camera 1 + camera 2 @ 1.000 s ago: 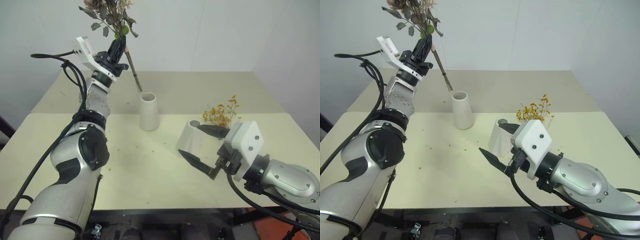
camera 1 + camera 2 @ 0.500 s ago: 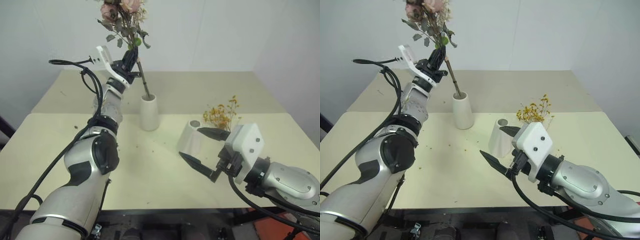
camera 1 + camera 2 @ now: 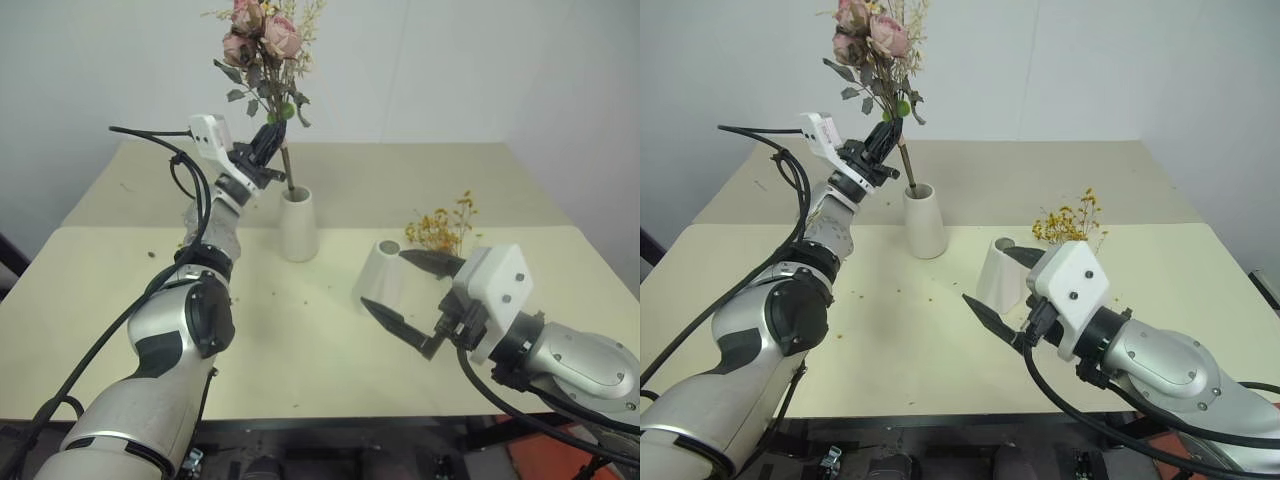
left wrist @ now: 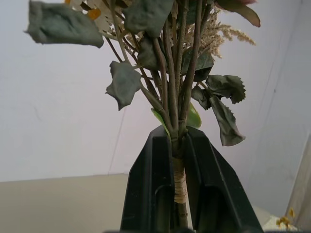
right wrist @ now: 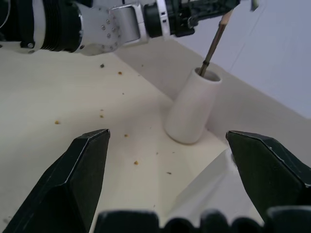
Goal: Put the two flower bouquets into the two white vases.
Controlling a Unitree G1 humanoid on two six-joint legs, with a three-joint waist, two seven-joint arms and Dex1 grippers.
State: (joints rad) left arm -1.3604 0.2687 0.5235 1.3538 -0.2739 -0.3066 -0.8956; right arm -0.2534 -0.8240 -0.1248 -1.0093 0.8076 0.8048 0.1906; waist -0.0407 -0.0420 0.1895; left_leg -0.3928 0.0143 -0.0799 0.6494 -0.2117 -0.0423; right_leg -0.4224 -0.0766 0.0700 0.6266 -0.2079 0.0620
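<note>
Left gripper [image 3: 268,150] clamps rose bouquet [image 3: 264,45], stems seemingly inside vase [image 3: 298,224]; right gripper [image 3: 408,293] agape

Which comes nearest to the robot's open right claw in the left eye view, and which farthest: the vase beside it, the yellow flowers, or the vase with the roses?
1. Near vase, between the right gripper's open jaws.
2. Yellow flowers, just behind it.
3. Rose vase, farther back, toward the left.

The pink rose bouquet [image 3: 262,40] stood tilted, its stem ends inside the far white vase [image 3: 298,224]. The near white vase [image 3: 380,274] stood empty, the yellow-orange bouquet [image 3: 443,226] lying just behind it.
</note>
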